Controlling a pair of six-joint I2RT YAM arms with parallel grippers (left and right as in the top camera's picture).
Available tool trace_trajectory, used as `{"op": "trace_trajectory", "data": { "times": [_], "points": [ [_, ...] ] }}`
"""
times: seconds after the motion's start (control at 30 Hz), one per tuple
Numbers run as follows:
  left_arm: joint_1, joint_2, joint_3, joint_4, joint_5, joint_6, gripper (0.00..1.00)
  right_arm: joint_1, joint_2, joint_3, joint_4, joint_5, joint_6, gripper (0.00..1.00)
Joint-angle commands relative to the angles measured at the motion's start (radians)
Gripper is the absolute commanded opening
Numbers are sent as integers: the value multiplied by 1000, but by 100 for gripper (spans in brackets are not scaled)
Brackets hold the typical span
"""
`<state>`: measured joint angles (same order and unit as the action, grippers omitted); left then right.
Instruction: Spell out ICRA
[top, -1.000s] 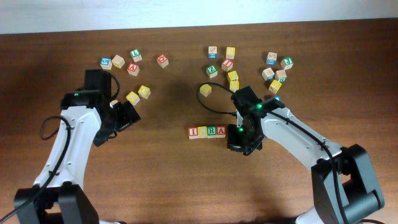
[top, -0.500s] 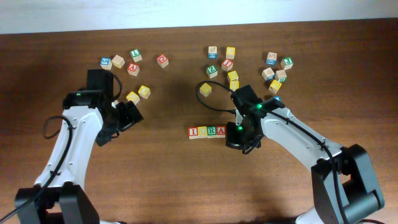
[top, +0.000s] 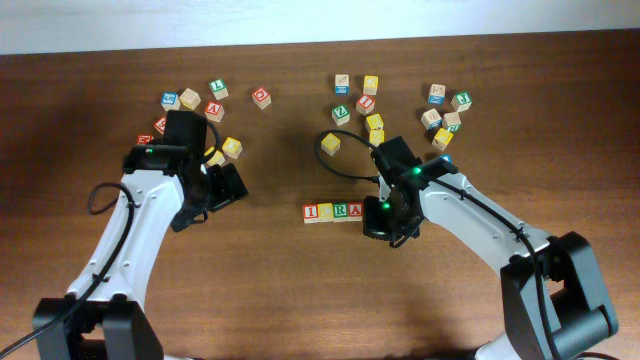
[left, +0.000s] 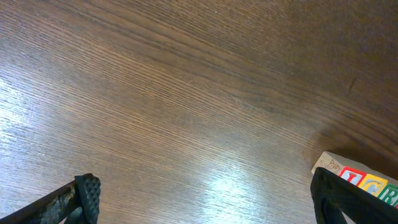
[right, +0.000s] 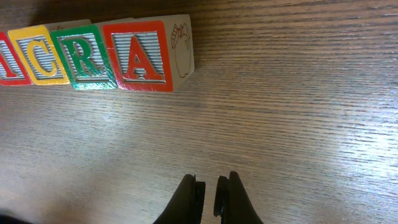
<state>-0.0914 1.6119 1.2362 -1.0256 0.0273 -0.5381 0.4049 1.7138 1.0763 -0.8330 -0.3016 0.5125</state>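
Wooden blocks reading I (right: 6, 62), C (right: 40, 59), R (right: 90, 59), A (right: 138, 56) stand in a row (top: 333, 211) at the middle of the table (top: 300, 310), letters up and sides touching, so the word looks spelt. Your right pincer (right: 209, 186) hangs just beside the A end, on the side toward the right edge, its fingers drawn together on nothing. Your left pincer (left: 204, 186) hovers over bare wood toward the left edge, fingers spread wide and empty. The I end of the row shows at the corner of its view.

What is left, by the look of it, is a clean retreat. Raise the right pincer straight up before you swing it, because the A sits near its fingers and one brush could skew the whole line. Keep the left pincer off the I end. Nothing there seems to need a push, and from above the row reads straight.

Room is best toward the near edge, where the wood lies bare on both sides of the row. Loose blocks (top: 213, 110) crowd toward the far edge in three clusters, left, middle and right, so avoid sweeping either arm that way.
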Motion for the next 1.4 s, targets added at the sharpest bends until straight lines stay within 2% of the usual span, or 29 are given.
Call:
{"op": "trace_trajectory", "data": {
  "times": [0.0, 0.1, 0.23, 0.9, 1.37],
  "points": [
    [-2, -21, 8, 3, 9, 17, 99, 17, -23, 0, 6, -2, -6, 4],
    [-2, -21, 8, 3, 9, 17, 99, 51, -23, 0, 27, 6, -5, 4],
    [-2, -21, 8, 3, 9, 17, 99, 89, -20, 0, 46, 114, 73, 4],
    [-2, -21, 8, 3, 9, 17, 99, 94, 126, 0, 142, 92, 73, 4],
    [-2, -21, 8, 7, 2, 17, 99, 94, 129, 0, 206, 104, 72, 4]
  ]
}}
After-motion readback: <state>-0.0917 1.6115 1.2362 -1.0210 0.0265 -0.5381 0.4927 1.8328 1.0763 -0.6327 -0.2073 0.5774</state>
